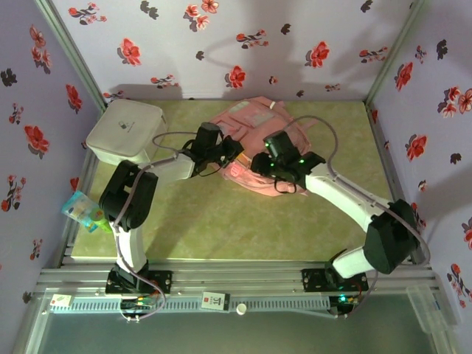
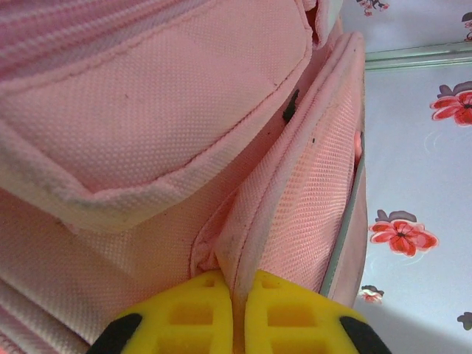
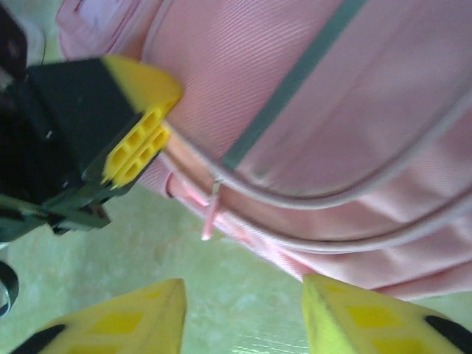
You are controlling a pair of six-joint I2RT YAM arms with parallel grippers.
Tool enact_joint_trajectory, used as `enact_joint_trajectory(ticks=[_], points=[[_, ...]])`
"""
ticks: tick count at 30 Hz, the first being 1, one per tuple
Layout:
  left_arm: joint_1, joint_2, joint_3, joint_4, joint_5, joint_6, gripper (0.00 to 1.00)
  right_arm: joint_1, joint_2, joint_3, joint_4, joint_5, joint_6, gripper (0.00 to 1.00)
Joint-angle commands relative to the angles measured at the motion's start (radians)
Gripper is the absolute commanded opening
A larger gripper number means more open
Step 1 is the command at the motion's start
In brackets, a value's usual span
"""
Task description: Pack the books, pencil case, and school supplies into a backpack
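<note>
Left pincer [image 2: 234, 289] is pressed together, pinching the backpack [image 2: 169, 110] at a seam; the bag rises just ahead of its tips. Right pincer [image 3: 243, 286] is spread and holds nothing. The backpack edge and zip pull [image 3: 210, 214] lie just ahead between its fingers, with the table [image 3: 110, 251] beneath.

Lilac walls [image 1: 295, 66] printed with red and dark flowers [image 1: 130, 51] enclose a mottled green table [image 1: 221, 221] on three sides.
</note>
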Motion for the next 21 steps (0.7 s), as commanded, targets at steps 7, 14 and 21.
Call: enact_joint_trajectory(ticks=[7,14,21], points=[[-0.034,-0.033,0.037,0.056,0.03,0.0,0.0,0.041,0.128,0.042,0.1,0.075,0.081,0.38],[-0.036,-0.039,0.03,0.056,0.03,0.009,0.0,0.041,0.205,0.085,0.098,0.075,0.071,0.34],[-0.036,-0.042,0.027,0.058,0.031,0.009,0.0,0.041,0.262,0.136,0.075,0.097,0.054,0.29]])
